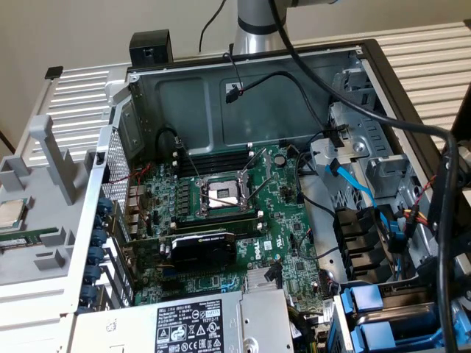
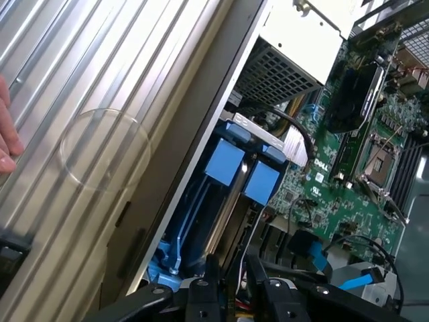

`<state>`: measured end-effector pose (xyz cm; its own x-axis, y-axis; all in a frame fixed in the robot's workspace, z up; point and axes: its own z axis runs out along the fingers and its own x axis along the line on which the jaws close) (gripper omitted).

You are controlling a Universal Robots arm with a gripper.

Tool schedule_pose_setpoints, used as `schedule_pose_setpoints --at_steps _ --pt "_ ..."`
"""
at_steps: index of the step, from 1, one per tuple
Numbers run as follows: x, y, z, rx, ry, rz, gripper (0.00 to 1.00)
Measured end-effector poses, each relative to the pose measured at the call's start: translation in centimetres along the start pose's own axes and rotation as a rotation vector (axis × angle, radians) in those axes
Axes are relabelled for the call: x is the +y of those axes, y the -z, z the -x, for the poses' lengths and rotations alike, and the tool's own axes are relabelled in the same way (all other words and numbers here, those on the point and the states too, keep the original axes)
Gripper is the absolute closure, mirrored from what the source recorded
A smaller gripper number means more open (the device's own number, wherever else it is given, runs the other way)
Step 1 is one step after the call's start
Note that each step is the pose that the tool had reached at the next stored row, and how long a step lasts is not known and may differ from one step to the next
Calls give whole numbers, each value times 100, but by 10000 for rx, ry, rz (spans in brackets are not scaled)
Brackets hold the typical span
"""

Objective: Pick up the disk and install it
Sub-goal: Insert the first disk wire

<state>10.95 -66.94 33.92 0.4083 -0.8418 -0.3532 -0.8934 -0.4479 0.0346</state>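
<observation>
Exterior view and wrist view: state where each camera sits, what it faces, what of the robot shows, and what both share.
Exterior view: off the arm, above the open computer case, looking down at the motherboard; the arm's silver column stands behind.
Wrist view: on the wrist, looking past the pincer at the blue drive frames; a person's hand shows too.
Shared: motherboard, blue drive frames, grey power-supply box.

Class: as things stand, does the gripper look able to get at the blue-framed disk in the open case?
Probably yes. The gripper hangs close over the blue-framed disk, and nothing covers the frame. The black cable beside it and the case wall may crowd the approach.
</observation>
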Motion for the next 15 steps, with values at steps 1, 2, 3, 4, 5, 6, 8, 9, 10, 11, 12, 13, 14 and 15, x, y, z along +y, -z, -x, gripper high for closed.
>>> schedule_pose_setpoints --at_steps 1,2,3,4,5,6,8,9,10,11,12,13,14,15 --pt "-6 0 -3 -3 10 2 70" --pt "-12 1 -7 -4 15 5 70" --pt "-19 2 -10 -3 18 5 70" --pt "-26 3 -13 -3 21 7 70" --pt "-28 2 -14 -4 24 7 70" --pt "-29 -1 -14 -5 26 7 70" --pt "-30 -6 -16 -11 44 10 70" --pt "-31 -10 -17 -18 57 11 70" --pt "-31 -13 -18 -25 70 12 70" --pt "-32 -17 -19 -36 85 12 70" --pt "-32 -20 -20 -47 103 12 70" --pt "-32 -23 -20 -60 121 12 70" --pt "-33 -27 -20 -75 138 10 70" --pt "-34 -31 -20 -89 154 8 70"
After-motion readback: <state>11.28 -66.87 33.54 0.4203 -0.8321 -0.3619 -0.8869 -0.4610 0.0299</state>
